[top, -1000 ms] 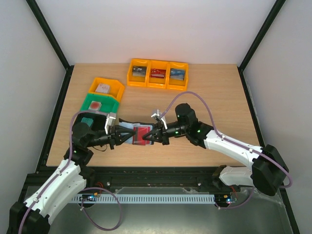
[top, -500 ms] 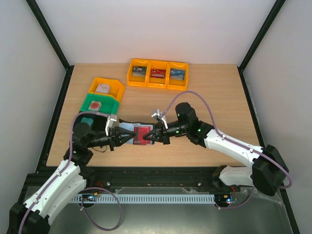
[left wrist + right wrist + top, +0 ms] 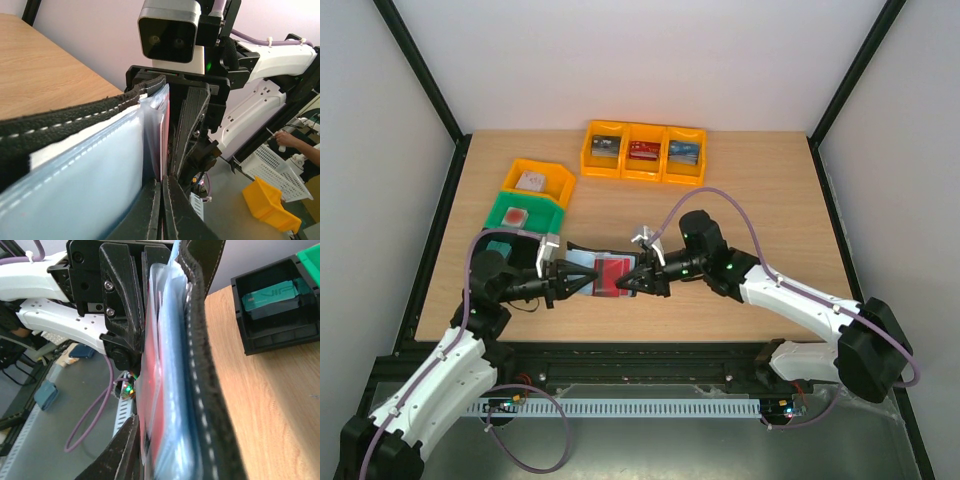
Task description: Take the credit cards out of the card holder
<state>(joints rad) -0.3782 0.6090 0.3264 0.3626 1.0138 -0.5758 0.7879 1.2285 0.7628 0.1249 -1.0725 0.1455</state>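
We hold the card holder (image 3: 582, 268) open in the air above the desk (image 3: 740, 220), just right of the green bin (image 3: 525, 228) and nearer to us. The left tool (image 3: 560, 283), between the bin and the holder, is at the holder's clear pockets, fingers pressed together. On the holder's side away from the bin, the right tool (image 3: 638, 282) meets the red card (image 3: 613, 276), which sits in a clear pocket. Over the last second that tool and the card's edge have crept a shade further from the bin. We read this as the card starting to slide out, though it remains mostly pocketed. We cannot tell whether the right tool's jaws are pinched on the card or loosening.
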